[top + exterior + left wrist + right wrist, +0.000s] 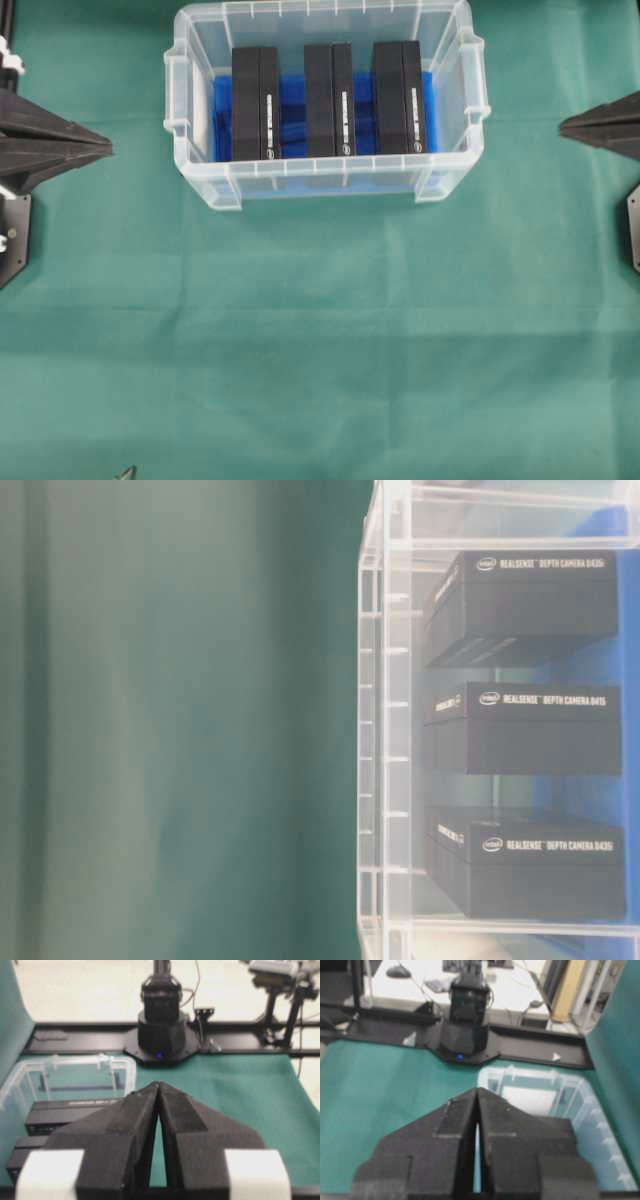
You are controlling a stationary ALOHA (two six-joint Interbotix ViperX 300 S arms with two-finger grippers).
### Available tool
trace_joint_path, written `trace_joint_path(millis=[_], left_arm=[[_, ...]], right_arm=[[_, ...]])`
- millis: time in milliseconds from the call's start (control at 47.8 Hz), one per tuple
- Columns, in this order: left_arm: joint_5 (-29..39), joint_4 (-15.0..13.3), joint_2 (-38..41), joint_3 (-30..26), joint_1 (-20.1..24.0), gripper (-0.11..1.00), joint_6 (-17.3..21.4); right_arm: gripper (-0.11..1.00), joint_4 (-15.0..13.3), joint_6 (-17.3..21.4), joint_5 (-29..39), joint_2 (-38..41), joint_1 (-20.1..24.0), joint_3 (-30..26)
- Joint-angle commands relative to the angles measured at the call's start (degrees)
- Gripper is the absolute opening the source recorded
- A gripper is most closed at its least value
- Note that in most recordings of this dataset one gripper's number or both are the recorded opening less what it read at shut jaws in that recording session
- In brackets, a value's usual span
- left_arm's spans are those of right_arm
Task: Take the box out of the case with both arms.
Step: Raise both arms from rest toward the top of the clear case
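The clear plastic case (200, 60) stands at the back middle of the green cloth, with a blue sheet on its bottom. Three black boxes stand in it side by side: a left box (256, 102), a middle box (329, 98) and a right box (399, 96). They also show in the table-level view (520, 730). My left gripper (108, 150) is shut and empty at the left edge, apart from the case. My right gripper (562, 125) is shut and empty at the right edge. The wrist views show the tips meeting on the left (158, 1083) and on the right (477, 1089).
Green cloth (320, 330) covers the table in front of the case. The opposite arm's base (160, 1035) stands beyond the case (75, 1067) in the left wrist view, and the other base (465, 1030) beyond the case (600, 1110) in the right wrist view.
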Motion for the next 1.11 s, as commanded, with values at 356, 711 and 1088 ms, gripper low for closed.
trace_joint_path(millis=[356,711,1088], left_arm=[[14.4,0.2,2.5,-15.3,0.4,0.0,0.0],[27.4,-0.4,4.2,-19.2,0.3,0.0,-0.2],[68.9,-0.5,12.9,-31.3,-0.6,0.0,-3.7]], right_arm=[[0.0,-0.2,0.1,12.1,5.3,-1.4,-15.4],[0.0,-0.1,3.9,31.4,6.9,-1.5,-16.4],[0.0,-0.2,11.3,70.1,12.9,-1.5,-23.1]])
